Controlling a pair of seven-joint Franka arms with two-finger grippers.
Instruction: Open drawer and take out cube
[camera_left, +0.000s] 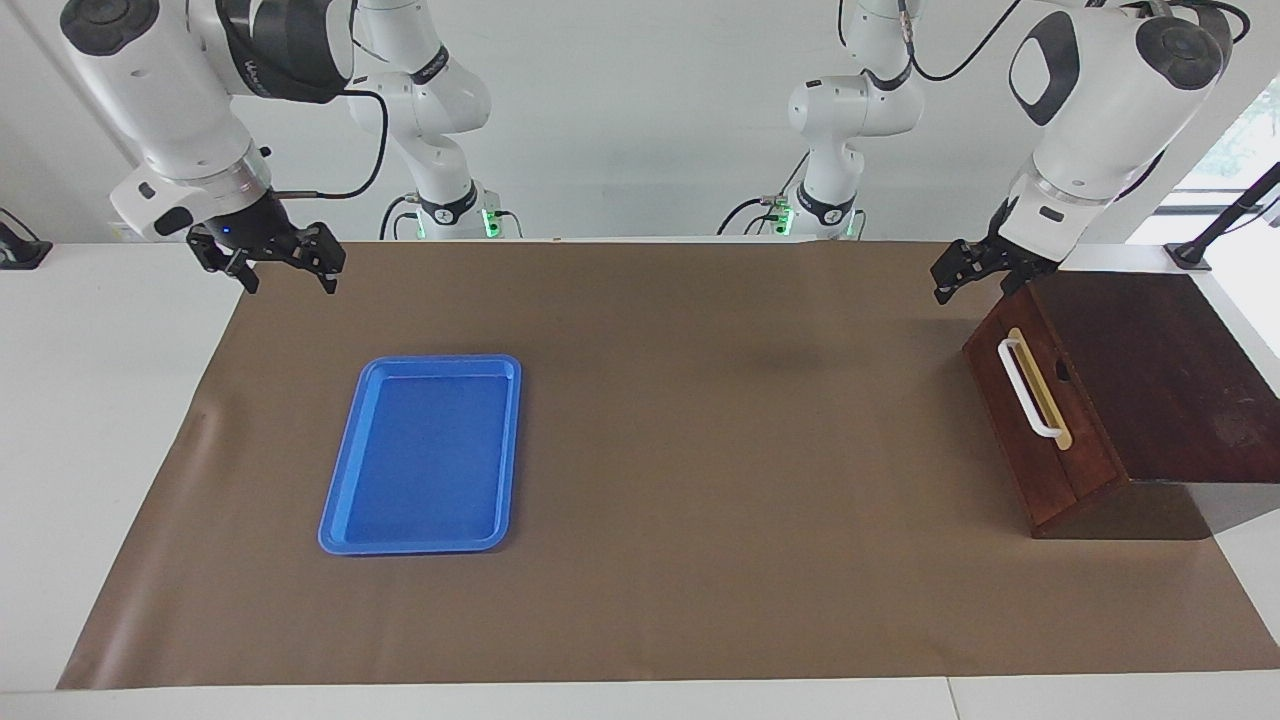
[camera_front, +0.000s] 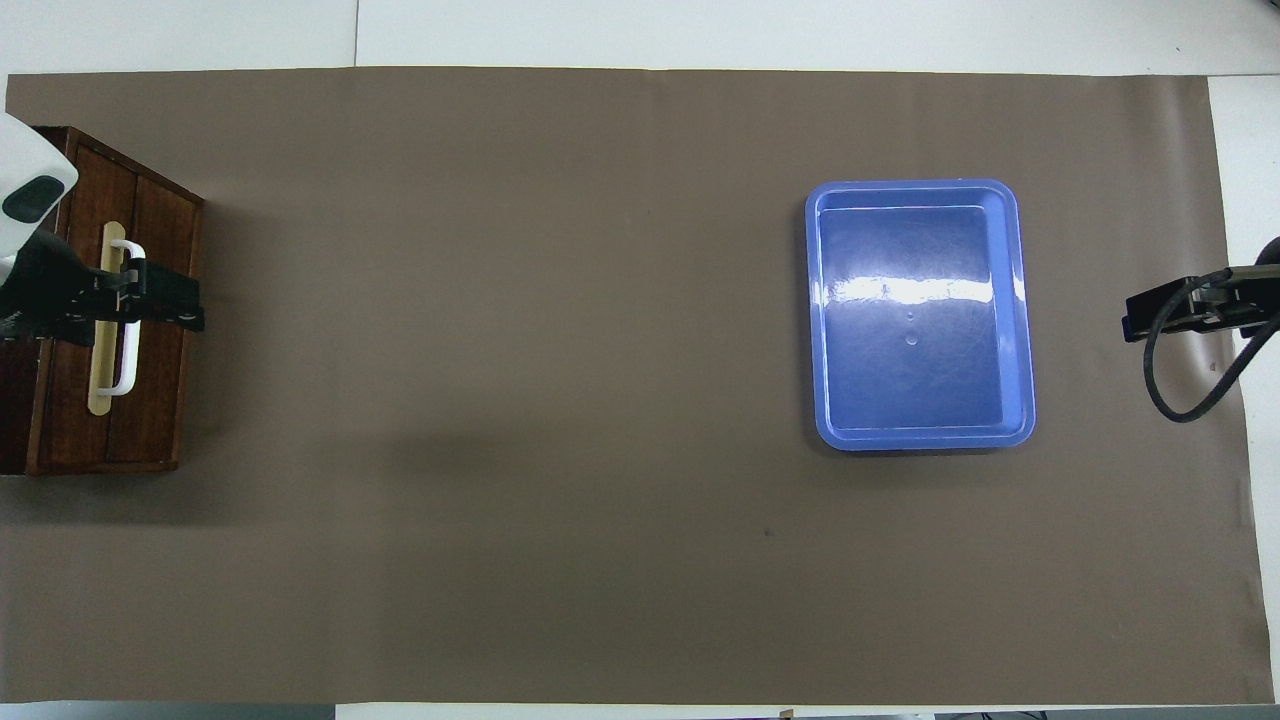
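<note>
The drawer (camera_left: 1035, 415) sits shut at the left arm's end, just below the left gripper (camera_left: 968, 277), whose fingers are apart and empty. The right gripper (camera_left: 290, 270) hangs spread over the mat's edge, well apart from the blue tray (camera_left: 345, 480). No cube shows.

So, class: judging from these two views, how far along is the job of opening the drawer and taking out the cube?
Nothing looks done yet. The dark reddish-brown wooden drawer is shut, its white bar handle untouched, and no cube shows. In hand: the left gripper, open, hangs near the drawer's handle. The right gripper, open, waits over the mat's edge; the blue plastic tray holds nothing. Left: gripping the handle, pulling, lifting the cube out.
</note>
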